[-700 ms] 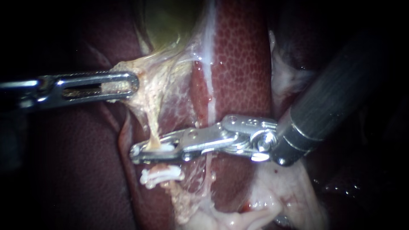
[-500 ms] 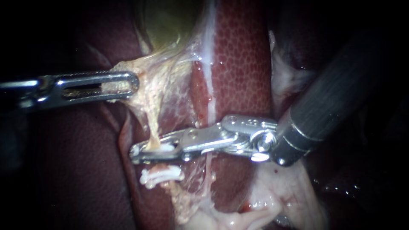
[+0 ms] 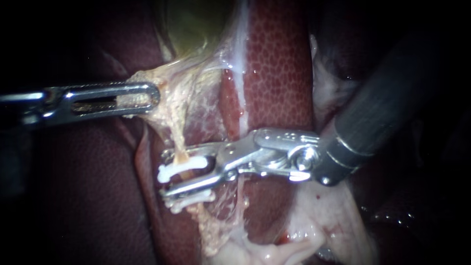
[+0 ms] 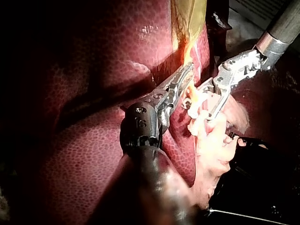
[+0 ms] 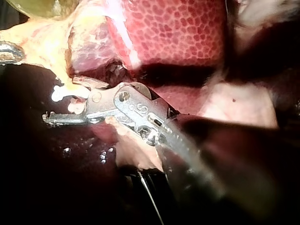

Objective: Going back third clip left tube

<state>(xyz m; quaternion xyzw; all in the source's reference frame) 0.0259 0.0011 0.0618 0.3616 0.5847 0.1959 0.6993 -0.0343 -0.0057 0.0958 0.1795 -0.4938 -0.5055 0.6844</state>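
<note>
My right instrument comes in from the right, its jaws open around the left tube. A white clip sits shut across that tube in the gap between the jaws. A second white clip lies just below, partly behind the lower jaw. My left instrument is shut on pale tissue at the gallbladder's lower end and holds it stretched to the left. In the right wrist view the clip shows beside the jaw.
The greenish gallbladder lies at the top, the red mottled liver behind and to the right. A thinner right tube runs down beside the clipped one. Pale fatty tissue lies below the right instrument's shaft.
The right instrument's jaws have opened from around the left tube, and a white clip now shows shut on it between them. The left instrument has not moved.
</note>
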